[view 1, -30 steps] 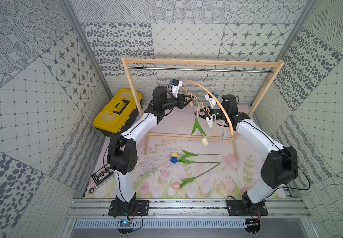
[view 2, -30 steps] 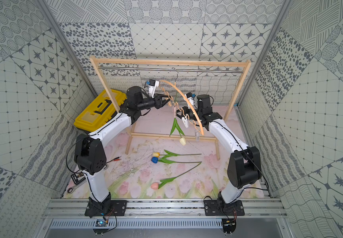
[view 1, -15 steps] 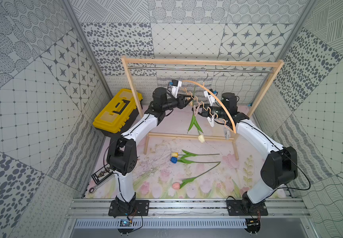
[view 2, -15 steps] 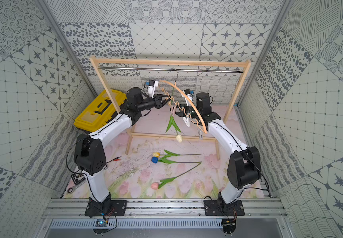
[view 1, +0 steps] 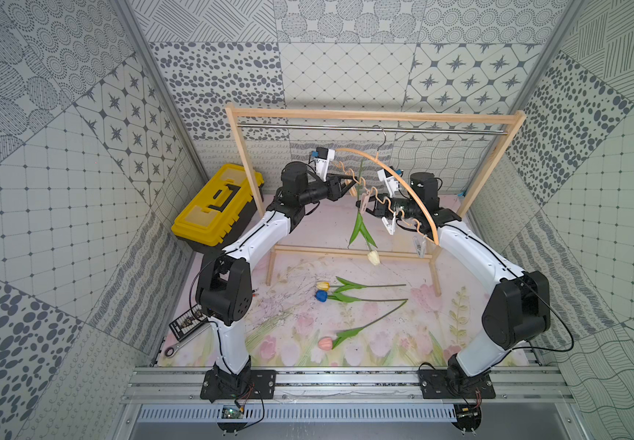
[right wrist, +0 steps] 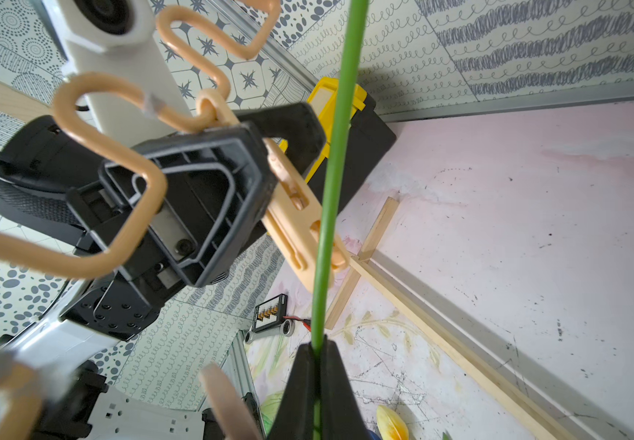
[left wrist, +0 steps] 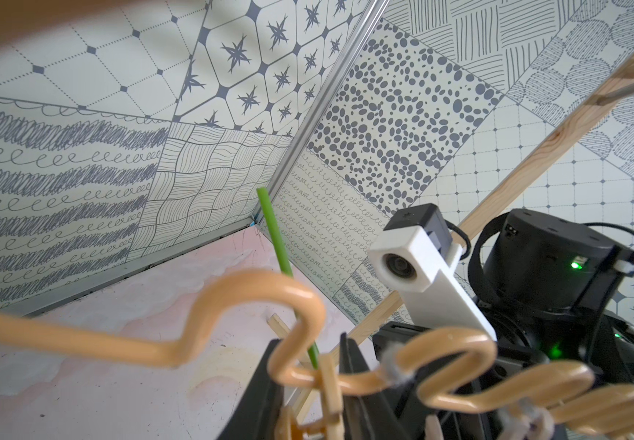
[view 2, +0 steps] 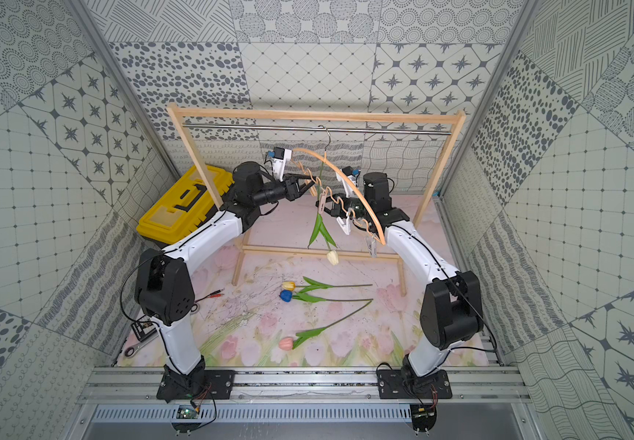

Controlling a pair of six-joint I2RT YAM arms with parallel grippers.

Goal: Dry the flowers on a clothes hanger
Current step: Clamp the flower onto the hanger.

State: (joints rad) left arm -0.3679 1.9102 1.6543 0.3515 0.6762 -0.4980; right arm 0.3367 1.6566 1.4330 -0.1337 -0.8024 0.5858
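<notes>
Right gripper (right wrist: pixel 316 384) first: its fingers are pressed together on the thin green stem (right wrist: pixel 332 171) of the cream-white artificial tulip (view 1: pixel 373 257). The flower hangs head-down beneath the tan arc-shaped clothes hanger (view 1: pixel 410 186) with its wavy lower bar. That hanger's silver hook (view 1: pixel 383 133) sits over the metal rod (view 1: pixel 441 129) of the light-wood frame (view 1: pixel 376 113).

Across from it, the left gripper (right wrist: pixel 275 152) has its fingers clamped on the top end of a tan plastic clothespin (right wrist: pixel 300 221) dangling from the wavy bar. The stem crosses the pin's lower end, but I cannot tell whether it sits inside the mouth.

The stem looks light, thin, smooth and wiry, so I judge it could slide or twist in a loose pinch. The head and leaves weigh down the bottom, so it should swing. The best hold is on bare stem close under the pin, never on the soft head. The pin is springy, so squeeze only its tail. The hanger hangs free and would rock at a push.

Flat on the floral tabletop (view 1: pixel 460 324) lie the yellow-orange tulip (view 1: pixel 323 285), the blue tulip (view 1: pixel 321 296) and the pink tulip (view 1: pixel 325 343).
</notes>
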